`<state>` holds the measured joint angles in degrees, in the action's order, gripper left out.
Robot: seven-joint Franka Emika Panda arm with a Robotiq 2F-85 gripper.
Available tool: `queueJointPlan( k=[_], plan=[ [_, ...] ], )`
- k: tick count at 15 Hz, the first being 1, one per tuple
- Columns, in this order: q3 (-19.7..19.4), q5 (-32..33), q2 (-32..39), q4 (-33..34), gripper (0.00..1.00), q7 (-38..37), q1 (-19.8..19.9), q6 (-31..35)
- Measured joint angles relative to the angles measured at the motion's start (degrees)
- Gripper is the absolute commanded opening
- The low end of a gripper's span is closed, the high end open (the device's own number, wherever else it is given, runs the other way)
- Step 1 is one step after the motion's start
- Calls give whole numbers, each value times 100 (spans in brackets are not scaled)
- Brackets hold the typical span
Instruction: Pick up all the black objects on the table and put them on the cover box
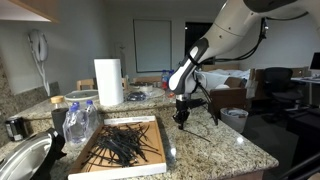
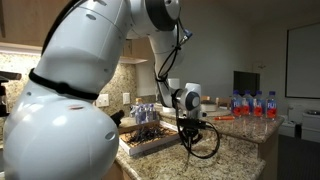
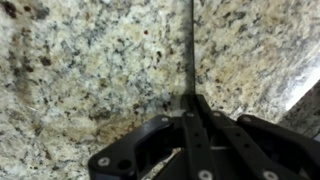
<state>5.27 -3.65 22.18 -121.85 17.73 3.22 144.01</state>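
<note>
Gripper (image 3: 190, 102): jaws closed, pinching one thin black stick (image 3: 191, 50). In wrist view the stick runs straight out from the fingertips across the granite counter (image 3: 80, 70). Can't tell if it's lifted clear or lying on the stone.

In an exterior view the gripper (image 1: 182, 118) sits low over the counter, just beside the cover box (image 1: 120, 168), not over it.

Progress: the box already carries a big heap of black sticks (image 1: 125, 145), also seen in an exterior view (image 2: 150, 136), so I judge most of the job done. Left to do: carry this stick across and drop it on the heap. No other loose black sticks made out on the bare counter, but thin ones would be hard to spot at this res.
</note>
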Motion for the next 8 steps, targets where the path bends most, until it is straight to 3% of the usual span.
queueJointPlan(
  k=[8],
  plan=[
    [-33,-133,-115,462,7,1,106,255]
  ],
)
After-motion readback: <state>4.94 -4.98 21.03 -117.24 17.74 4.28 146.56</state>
